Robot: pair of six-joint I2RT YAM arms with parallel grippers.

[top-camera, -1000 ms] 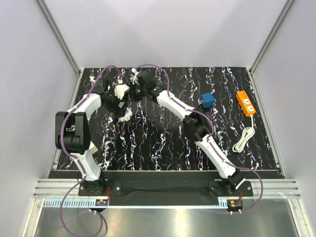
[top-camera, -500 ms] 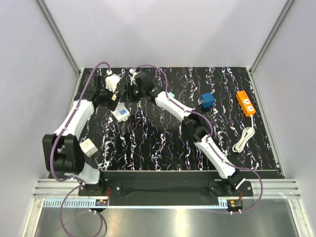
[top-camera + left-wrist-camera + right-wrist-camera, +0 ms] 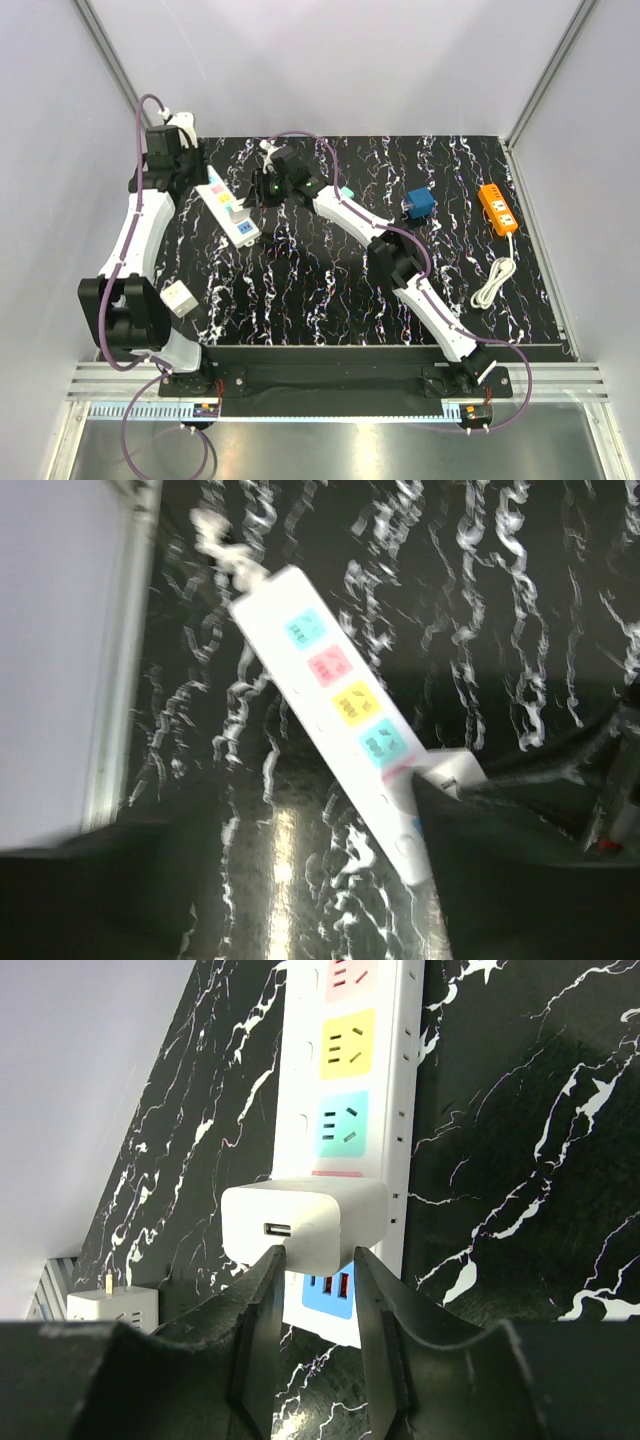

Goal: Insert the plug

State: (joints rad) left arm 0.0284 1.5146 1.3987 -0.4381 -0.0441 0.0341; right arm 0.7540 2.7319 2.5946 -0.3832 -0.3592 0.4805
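A white power strip with pink, yellow and teal sockets lies at the back left of the black marbled table. In the right wrist view a white USB charger plug stands on the strip, between the teal socket and the blue USB end. Its prongs are hidden. My right gripper is part open at the plug's near face. The left wrist view shows the strip from above, with the plug at its lower end. My left gripper is raised at the back left corner, off the strip, and its jaws are unclear.
A white cube adapter sits at the left front, also visible in the right wrist view. A blue box, an orange power strip and its coiled white cable lie at the right. Grey walls enclose the table.
My left arm has swung from over the strip up to the back left corner, uncovering the strip. The right gripper has stayed at the strip with the plug.
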